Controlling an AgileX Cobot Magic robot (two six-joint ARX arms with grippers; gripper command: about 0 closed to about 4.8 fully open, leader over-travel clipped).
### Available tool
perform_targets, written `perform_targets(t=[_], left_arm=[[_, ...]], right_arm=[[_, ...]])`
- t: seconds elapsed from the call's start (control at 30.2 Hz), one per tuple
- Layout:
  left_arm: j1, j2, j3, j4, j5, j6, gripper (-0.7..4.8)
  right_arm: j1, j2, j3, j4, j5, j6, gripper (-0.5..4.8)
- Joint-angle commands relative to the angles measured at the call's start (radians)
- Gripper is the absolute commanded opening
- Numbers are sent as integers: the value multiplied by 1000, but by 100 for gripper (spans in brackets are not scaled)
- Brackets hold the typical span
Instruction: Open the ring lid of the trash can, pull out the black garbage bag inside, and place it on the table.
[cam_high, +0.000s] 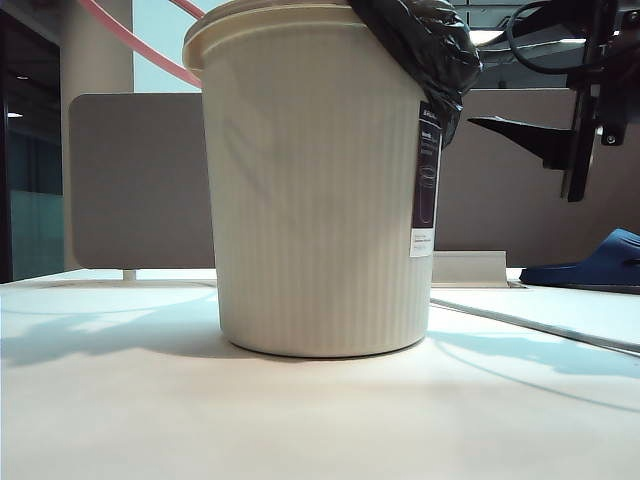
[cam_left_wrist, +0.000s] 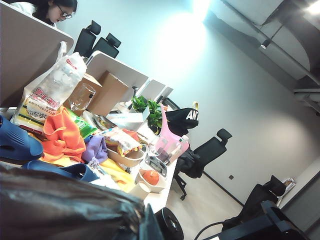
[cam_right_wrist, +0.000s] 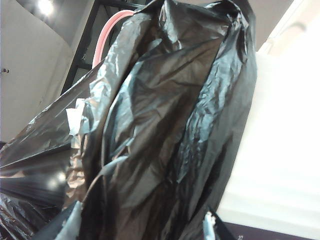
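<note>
The cream ribbed trash can stands mid-table. The black garbage bag spills over its right rim. The pink ring lid tilts up off the rim at the top left and also shows as the ring lid behind the bag. My right gripper hovers just right of the bag. Close up, my right gripper is open, with the crinkled bag bulging between its fingers. My left gripper is shut. Blurred black plastic lies against it, and what it pinches is hidden.
A grey partition stands behind the can. A dark blue slipper lies at the right edge, with a low white box near it. In the left wrist view a neighbouring desk holds blue slippers, an orange cloth and a pink jug.
</note>
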Motion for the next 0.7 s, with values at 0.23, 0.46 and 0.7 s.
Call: perform_targets(t=[0.23,0.46,0.7], left_arm=[[-2,-5,8,21,8,8,-6],[-2,-5,8,21,8,8,-6],[-2,-5,8,21,8,8,-6]], right_arm=[[23,37,3,23,31,-6,306],[58,65,4,43,82,-6,306],[61,66,15,43,91,-9,306]])
